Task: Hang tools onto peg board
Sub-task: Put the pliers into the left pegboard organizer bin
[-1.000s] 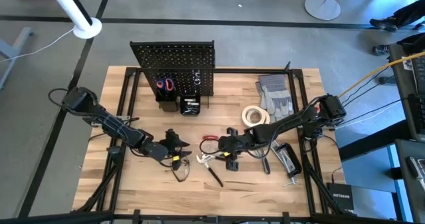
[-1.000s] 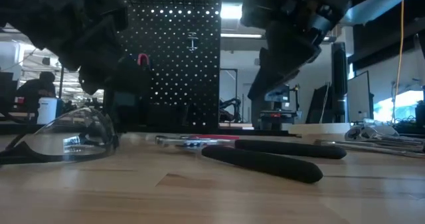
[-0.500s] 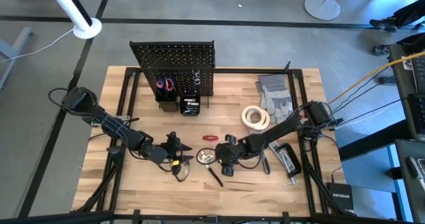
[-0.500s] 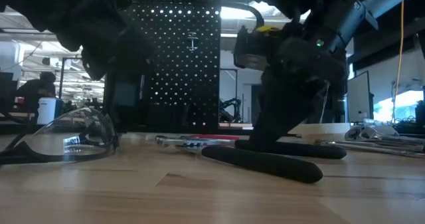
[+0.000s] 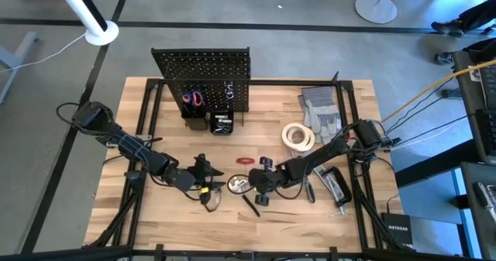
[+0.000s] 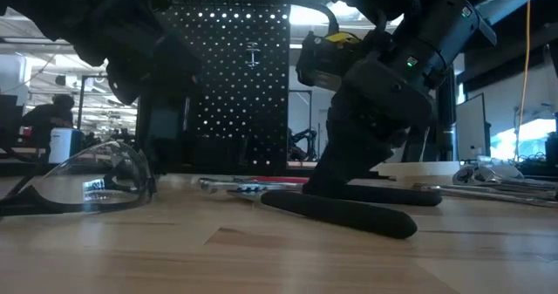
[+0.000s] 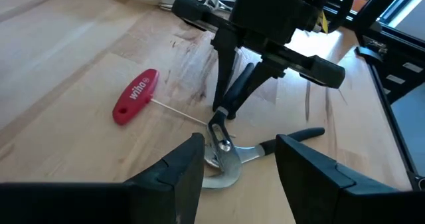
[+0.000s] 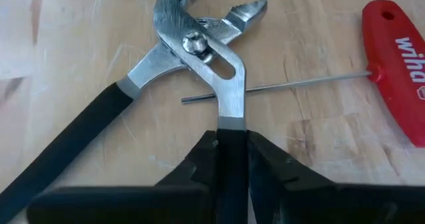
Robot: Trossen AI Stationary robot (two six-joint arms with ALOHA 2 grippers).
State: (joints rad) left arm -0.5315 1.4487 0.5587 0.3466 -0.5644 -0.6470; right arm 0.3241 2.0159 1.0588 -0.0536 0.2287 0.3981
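Tools spread across the table, peg board upright behind them

Black-handled groove-joint pliers (image 8: 199,64) lie flat at centre frame, jaws apart, one handle pinched by the right gripper (image 8: 232,159); a red T-handle key (image 7: 136,95) touches them; white tape roll (image 5: 297,135) centre right; peg board (image 5: 203,79) upper centre has red-handled scissors in a black bin at it.
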